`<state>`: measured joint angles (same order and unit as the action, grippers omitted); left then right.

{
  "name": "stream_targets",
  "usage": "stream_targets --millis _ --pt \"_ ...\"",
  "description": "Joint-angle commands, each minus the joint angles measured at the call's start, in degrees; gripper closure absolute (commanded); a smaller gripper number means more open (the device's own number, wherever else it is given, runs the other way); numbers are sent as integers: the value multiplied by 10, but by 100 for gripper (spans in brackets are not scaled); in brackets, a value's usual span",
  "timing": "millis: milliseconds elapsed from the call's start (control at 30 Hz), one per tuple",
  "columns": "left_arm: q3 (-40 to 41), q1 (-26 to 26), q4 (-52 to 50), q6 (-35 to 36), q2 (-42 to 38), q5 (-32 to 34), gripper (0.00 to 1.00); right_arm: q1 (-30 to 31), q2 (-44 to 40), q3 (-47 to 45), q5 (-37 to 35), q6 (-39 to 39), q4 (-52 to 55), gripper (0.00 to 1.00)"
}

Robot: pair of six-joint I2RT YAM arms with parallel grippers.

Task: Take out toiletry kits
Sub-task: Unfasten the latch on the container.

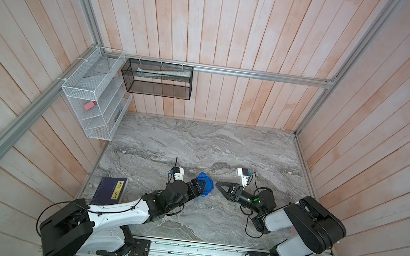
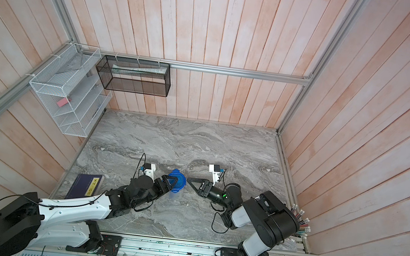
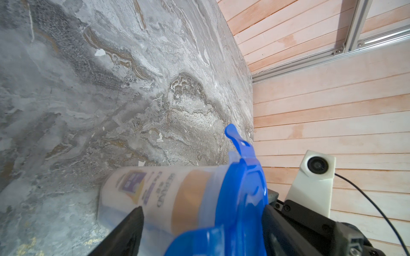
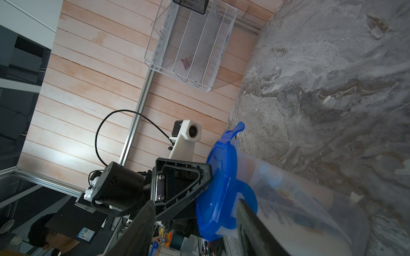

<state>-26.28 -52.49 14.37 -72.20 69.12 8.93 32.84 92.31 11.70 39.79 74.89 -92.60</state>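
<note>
A clear jar with a blue clip lid [image 1: 204, 183] [image 2: 176, 181] stands mid-table. Through its wall, in the left wrist view, shows a white printed pack with a tan-orange band [image 3: 190, 197], part of the toiletry kits; the other contents are blurred. My left gripper [image 1: 202, 187] [image 3: 203, 212] reaches in from the left. One finger lies over the lid top, the other is beside the jar's body, and the jaws stand apart. My right gripper [image 1: 218, 184] [image 4: 196, 201] is open just right of the jar. Its lower finger [image 4: 246, 217] is at a lid clip flap [image 4: 230, 212].
A dark blue book [image 1: 110, 191] lies on the marble table [image 1: 197, 138] left of the left arm. A white wire rack [image 1: 94, 98] and a black mesh basket [image 1: 156, 79] hang on the walls at the back left. Wooden walls close in three sides.
</note>
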Motion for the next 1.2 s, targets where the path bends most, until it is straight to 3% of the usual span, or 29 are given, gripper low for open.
stream_targets --millis 0,133,467,833,1167 --pt "40 -9 -201 19 44 -41 17 -2 24 4 15 6 -109 42" --pt "36 -14 -209 19 43 -38 19 -2 58 25 27 24 -109 43" --pt "23 -17 -214 28 56 -32 20 4 49 50 65 84 -109 44" --pt "11 -31 -233 35 54 -21 20 4 84 55 68 94 -109 40" --pt "1 -44 -236 38 72 -18 24 5 37 59 89 108 -109 42"
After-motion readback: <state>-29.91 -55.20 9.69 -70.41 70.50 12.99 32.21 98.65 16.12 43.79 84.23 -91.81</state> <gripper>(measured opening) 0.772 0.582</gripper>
